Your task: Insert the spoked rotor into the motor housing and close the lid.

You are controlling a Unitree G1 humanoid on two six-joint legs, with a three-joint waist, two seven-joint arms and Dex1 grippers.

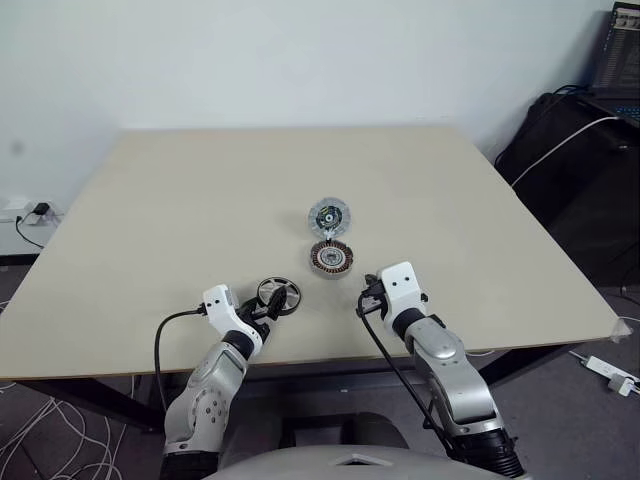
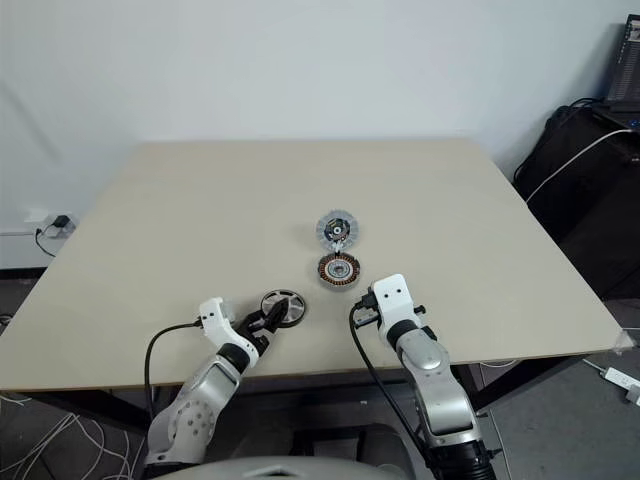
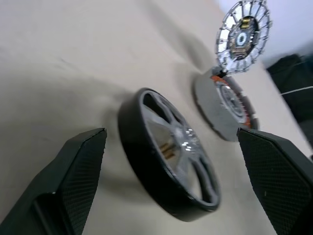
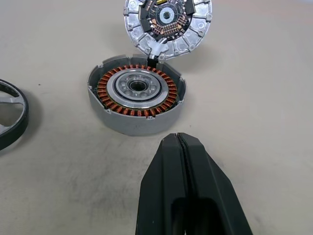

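The spoked rotor (image 1: 279,294), a dark-rimmed wheel with silvery spokes, lies flat near the table's front edge. My left gripper (image 1: 268,305) is open just to its front left, and in the left wrist view its fingers (image 3: 78,171) stand wide apart on either side of the rotor (image 3: 168,152) without gripping it. The motor housing (image 4: 137,98), a grey puck with copper windings, sits mid-table. Its lid (image 4: 168,22) stands open just beyond it, ribbed face toward me and joined at the rim. My right gripper (image 4: 180,142) is shut and empty, a short way in front of the housing.
The beige table (image 1: 150,250) has its front edge just under both arms. Black equipment and a white cable (image 1: 560,150) stand off the table's right side. Cables and a power strip (image 1: 610,372) lie on the floor.
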